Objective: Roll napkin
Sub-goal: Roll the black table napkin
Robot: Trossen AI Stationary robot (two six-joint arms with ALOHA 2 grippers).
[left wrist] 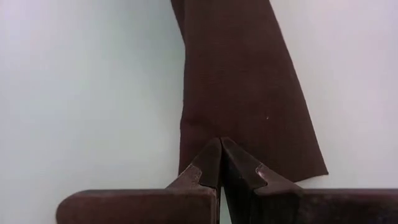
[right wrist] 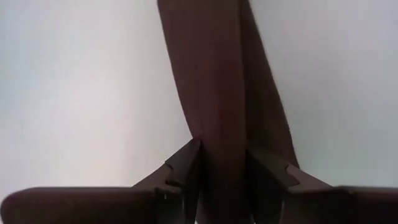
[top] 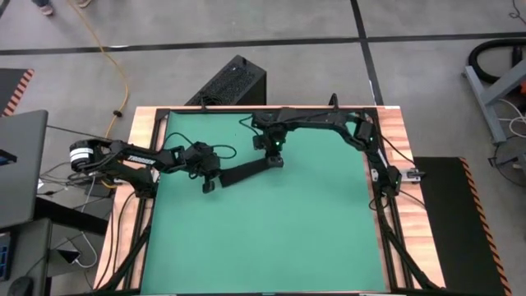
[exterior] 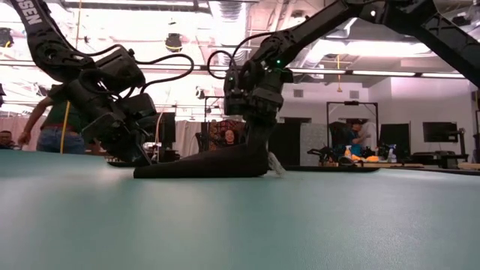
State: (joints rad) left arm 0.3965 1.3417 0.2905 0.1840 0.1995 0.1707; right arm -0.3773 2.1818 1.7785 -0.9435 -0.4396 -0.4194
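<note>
The napkin lies as a narrow strip between both grippers: left gripper pinches one end, right gripper straddles the other.

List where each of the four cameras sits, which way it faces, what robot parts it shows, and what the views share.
High: overhead, straight down; both arms, napkin on green table.
Low: tabletop height, level toward the room; both arms descending.
Left wrist: on the left arm, facing the cloth past the left gripper, shut.
Right wrist: likewise; right gripper straddles the napkin.
Shared: all show the napkin.
</note>
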